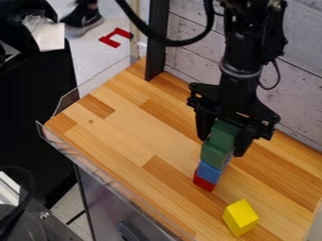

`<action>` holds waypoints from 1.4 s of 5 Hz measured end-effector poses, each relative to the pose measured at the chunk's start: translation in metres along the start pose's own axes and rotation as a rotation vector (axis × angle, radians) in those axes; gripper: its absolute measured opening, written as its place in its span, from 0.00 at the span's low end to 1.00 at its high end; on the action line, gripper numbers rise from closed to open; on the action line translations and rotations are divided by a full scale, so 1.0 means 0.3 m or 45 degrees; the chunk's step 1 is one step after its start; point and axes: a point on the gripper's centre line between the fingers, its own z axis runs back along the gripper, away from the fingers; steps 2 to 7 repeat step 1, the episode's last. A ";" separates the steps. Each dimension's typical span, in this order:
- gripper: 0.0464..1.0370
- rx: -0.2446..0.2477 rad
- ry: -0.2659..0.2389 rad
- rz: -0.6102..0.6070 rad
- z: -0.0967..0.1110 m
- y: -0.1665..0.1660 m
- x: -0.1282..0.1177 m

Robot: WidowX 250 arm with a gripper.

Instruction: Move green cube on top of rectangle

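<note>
Inside gripper [221,145], upper green cube [223,134] part-hidden

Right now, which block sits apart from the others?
The yellow block, alone on the wooden tabletop; the red, blue and green ones form one column.

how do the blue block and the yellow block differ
The blue block sits in a stack, between the red block and a green one, while the yellow block stands alone on the table. The yellow block shows its top face; the blue block's top is covered by the green one. Both are plain, one-coloured blocks.
</note>
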 end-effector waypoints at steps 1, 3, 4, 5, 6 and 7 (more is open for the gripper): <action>0.96 -0.002 -0.001 0.019 0.000 0.000 0.001; 0.96 -0.002 -0.001 0.019 0.000 0.000 0.001; 0.96 -0.002 -0.001 0.019 0.000 0.000 0.001; 0.96 -0.002 -0.001 0.019 0.000 0.000 0.001; 0.96 -0.002 -0.001 0.019 0.000 0.000 0.001; 0.96 -0.002 -0.001 0.019 0.000 0.000 0.001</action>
